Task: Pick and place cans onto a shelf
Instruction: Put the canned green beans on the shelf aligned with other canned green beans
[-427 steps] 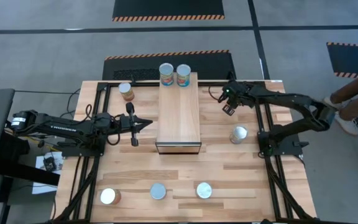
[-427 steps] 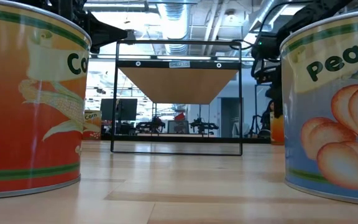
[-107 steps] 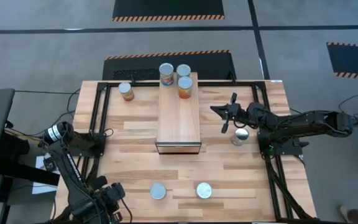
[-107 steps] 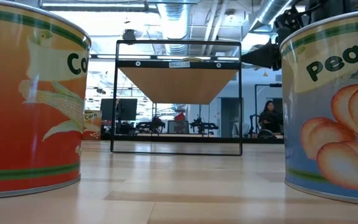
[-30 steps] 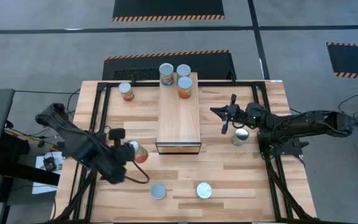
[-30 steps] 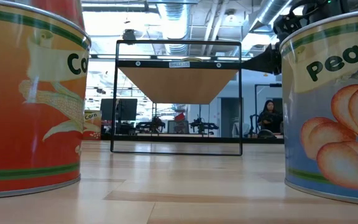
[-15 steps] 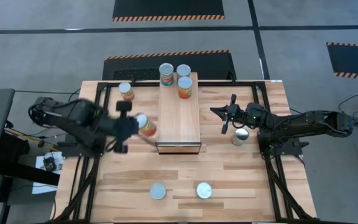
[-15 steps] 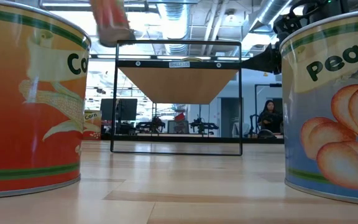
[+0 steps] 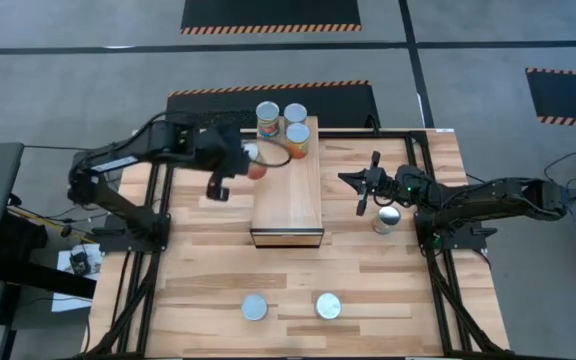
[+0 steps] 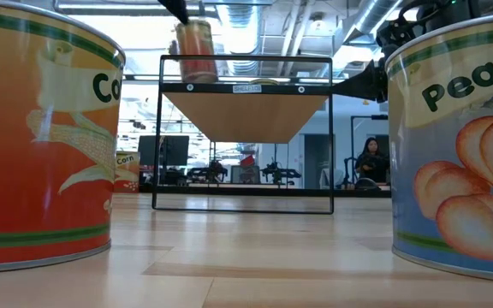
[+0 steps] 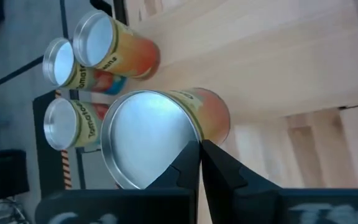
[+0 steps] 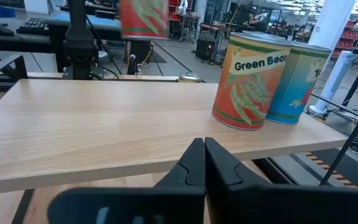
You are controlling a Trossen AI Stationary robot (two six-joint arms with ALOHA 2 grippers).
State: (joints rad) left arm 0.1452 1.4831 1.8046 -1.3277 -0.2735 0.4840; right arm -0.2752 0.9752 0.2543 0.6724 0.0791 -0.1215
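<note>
Since half a second ago my left arm has raised the can a little higher at the long light-wood shelf (image 9: 288,185). I see the left gripper (image 9: 240,160) clenched on the orange-labelled tin with a silvery top (image 9: 265,156), held between its jaws above the shelf's left edge, near three cans (image 9: 283,124) standing at the far end. My right gripper (image 9: 361,187), fingers pressed together, waits beside the shelf's right side.
</note>
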